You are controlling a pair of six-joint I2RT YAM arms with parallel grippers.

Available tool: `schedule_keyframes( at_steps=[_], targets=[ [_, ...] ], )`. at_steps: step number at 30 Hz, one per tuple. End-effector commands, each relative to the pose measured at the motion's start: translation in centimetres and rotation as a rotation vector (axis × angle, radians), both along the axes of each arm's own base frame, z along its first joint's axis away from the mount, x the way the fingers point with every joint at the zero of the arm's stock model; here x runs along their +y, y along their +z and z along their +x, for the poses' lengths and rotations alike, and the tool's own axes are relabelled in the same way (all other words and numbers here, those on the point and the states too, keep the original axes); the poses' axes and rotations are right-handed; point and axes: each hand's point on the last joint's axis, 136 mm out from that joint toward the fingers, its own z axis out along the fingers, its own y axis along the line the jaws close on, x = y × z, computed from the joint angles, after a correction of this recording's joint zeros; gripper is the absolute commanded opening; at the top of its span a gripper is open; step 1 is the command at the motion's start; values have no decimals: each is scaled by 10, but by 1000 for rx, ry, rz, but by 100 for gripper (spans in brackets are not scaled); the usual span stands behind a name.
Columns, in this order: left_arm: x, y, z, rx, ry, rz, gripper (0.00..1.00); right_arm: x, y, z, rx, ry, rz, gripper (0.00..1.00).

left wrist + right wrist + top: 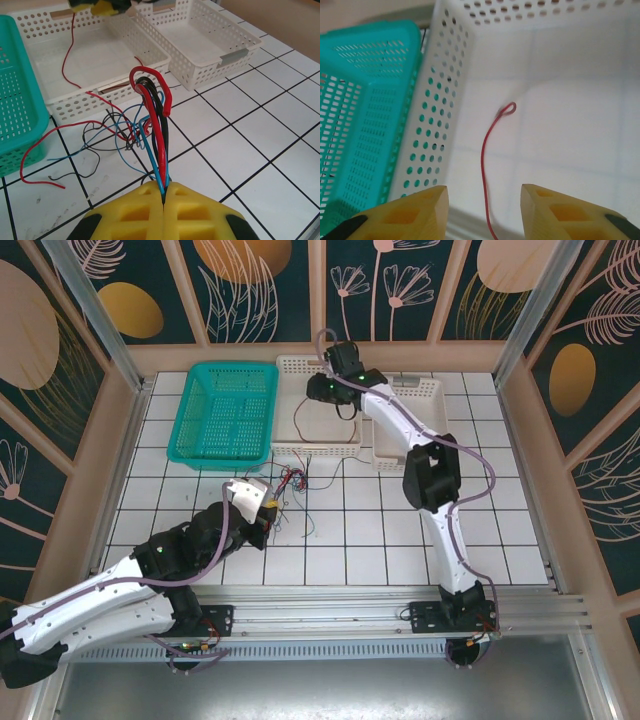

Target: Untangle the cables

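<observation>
Pinching left gripper (164, 196): the yellow moulded fingers are pressed flat together, and a sheaf of wires is clamped in the seam.
Cables (161, 150): red, blue and black strands, thin and glossy, rise out of that seam. At the top the thickest red one bends over in a tight hairpin.
Loose tangle (125, 132): just past the held sheaf, fine blue, black and red strands curl in slack loops on the tiles. One red strand sweeps left in a long arc.
Table (240, 150): shiny white square tiles with dark grout lines.
White basket (100, 97): rigid plastic, right behind the tangle, its walls punched with rows of round holes.
Red wire (483, 160): it lies on that basket's smooth floor in a gentle curve, ending in a small closed loop.
Right gripper (482, 190): it hangs over the white basket with its yellow fingers spread well apart. The red wire passes through the gap and touches neither finger, so nothing is gripped.
Second white basket (215, 65): the same perforated plastic, side by side with the first, with a grey tab on its rim.
Teal basket (225, 410): slotted plastic mesh, just beside the white basket on its left.
</observation>
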Motion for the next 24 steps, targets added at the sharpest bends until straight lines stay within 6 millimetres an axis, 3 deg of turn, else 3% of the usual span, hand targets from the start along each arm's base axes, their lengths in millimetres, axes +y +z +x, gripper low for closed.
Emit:
schedule_keyframes(
  at_steps=[1,6,8,10,13,19,24],
  targets=[
    [1,-3,-1,-7,-8,17,0,-18,81,-12,-134,-39,-6,44],
    [1,-2,-1,-7,-9,14,0,-28,152,-41,-253,-31,50,48],
    [1,-1,-2,-7,-11,10,0,-25,172,-65,-283,12,74,50],
    [1,5,-4,-10,-19,-15,0,-17,178,-100,-286,96,121,52],
    [3,19,-8,-24,-27,-82,0,-6,163,-158,-253,220,221,52],
    [0,40,-14,7,-33,-223,0,-7,135,-271,-210,419,462,54],
    [-26,29,-19,88,-94,-315,0,10,123,-340,-246,555,483,55]
  ],
)
